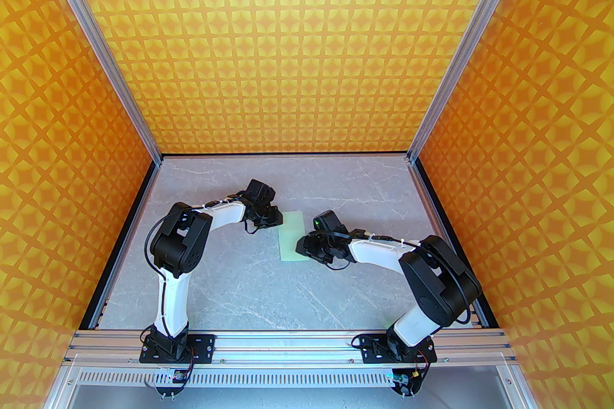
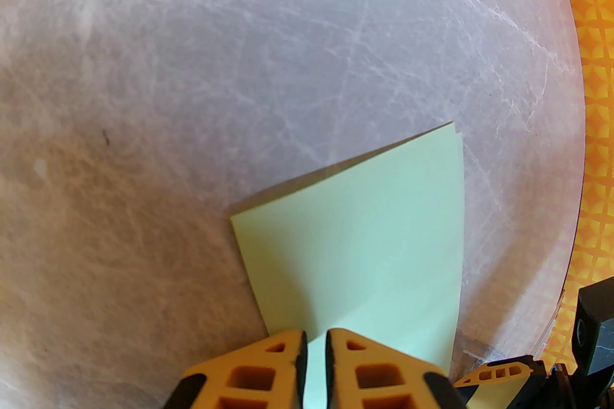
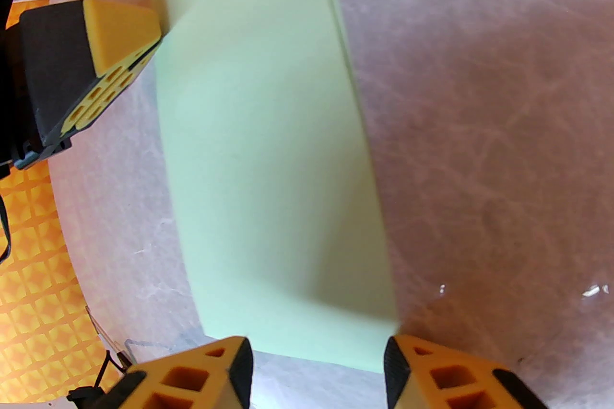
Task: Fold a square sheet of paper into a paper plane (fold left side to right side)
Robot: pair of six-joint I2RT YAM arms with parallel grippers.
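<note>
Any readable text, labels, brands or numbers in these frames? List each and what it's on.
No readable text.
The sheet of paper: blank mint green, no print.
The table and the orange walls: pattern only, no lettering.
The small boards below the arm bases: too small to tell whether they carry any marking.

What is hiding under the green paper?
The sheet of paper lies on the grey table. It is folded double, so a second layer sits beneath the top one. The patch of table right below is covered, so I can't see it.
</note>
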